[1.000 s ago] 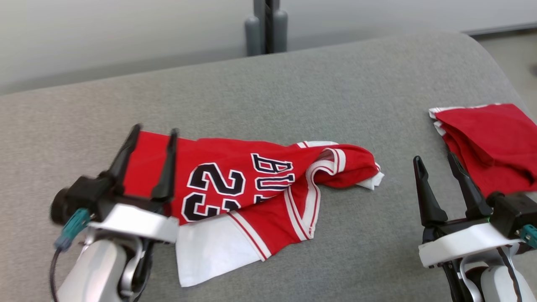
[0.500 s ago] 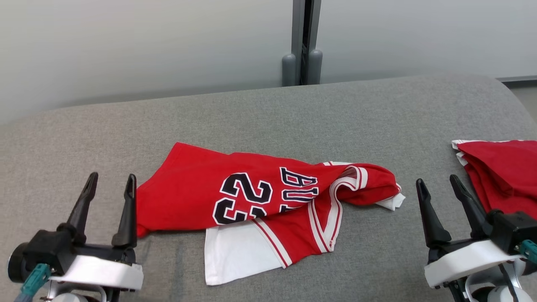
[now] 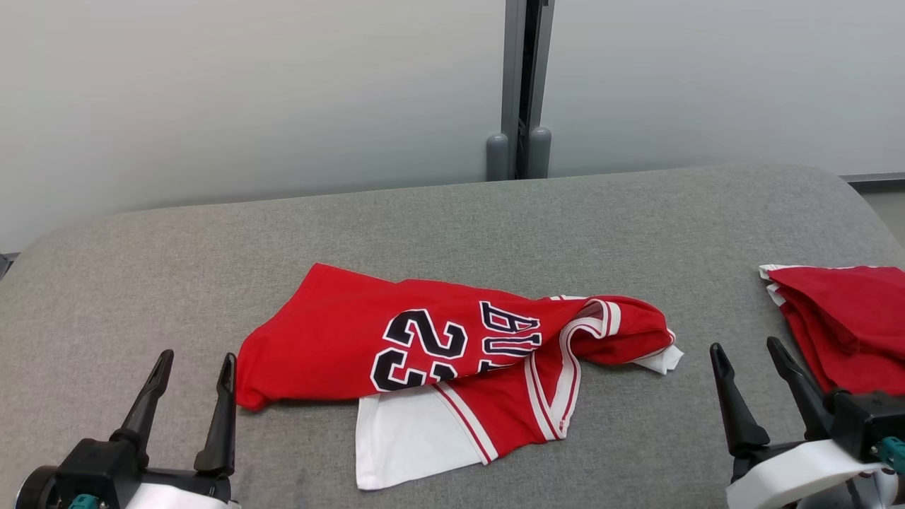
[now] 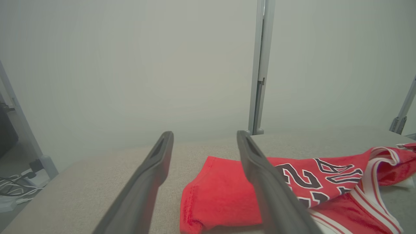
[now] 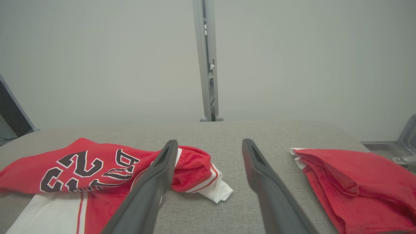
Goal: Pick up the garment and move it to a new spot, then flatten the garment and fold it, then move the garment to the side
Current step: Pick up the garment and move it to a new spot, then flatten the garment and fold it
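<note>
The garment (image 3: 452, 353) is a red jersey with white trim and the number 23, lying crumpled in the middle of the grey padded surface (image 3: 438, 226). It also shows in the left wrist view as the jersey (image 4: 292, 191) and in the right wrist view as the jersey (image 5: 97, 169). My left gripper (image 3: 196, 359) stands open at the lower left, just left of the jersey's hem and apart from it. At the lower right my right gripper (image 3: 746, 349) is open too, right of the jersey's collar end, holding nothing.
A second red garment (image 3: 845, 322), folded, lies at the right edge of the surface, close to my right gripper. A grey post (image 3: 523, 85) stands against the pale wall behind the surface. Cables (image 4: 13, 188) lie on the floor at the far left.
The head camera has tilted up, so the whole picture shifted down. My left gripper has drawn back off the jersey's hem to the lower left; the jersey lies as before.
</note>
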